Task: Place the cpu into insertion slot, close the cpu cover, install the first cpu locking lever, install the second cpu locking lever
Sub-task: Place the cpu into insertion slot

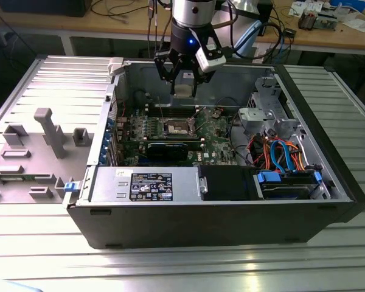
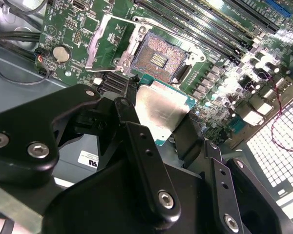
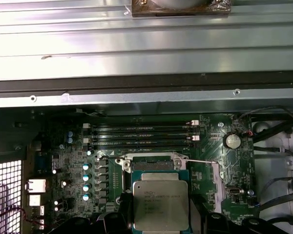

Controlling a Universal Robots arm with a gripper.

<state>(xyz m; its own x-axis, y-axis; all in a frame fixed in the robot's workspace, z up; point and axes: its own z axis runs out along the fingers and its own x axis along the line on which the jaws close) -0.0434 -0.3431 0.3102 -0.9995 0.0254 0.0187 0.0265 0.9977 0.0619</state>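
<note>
End effector [image 1: 184, 89] clenched on the cpu [image 1: 183, 92], upper centre of exterior view, hanging over the open pc case [image 1: 201, 225] (silvery lid up). Insertion slot [image 2: 158, 61] pins exposed, close under cpu; cpu cover [image 2: 94, 48] flipped open beside slot.

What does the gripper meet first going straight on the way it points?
Probably the open insertion slot. The gripper, shut on the cpu, points at the motherboard, with the cpu cover flipped up beside the slot. Exact alignment and depth are unclear.
</note>
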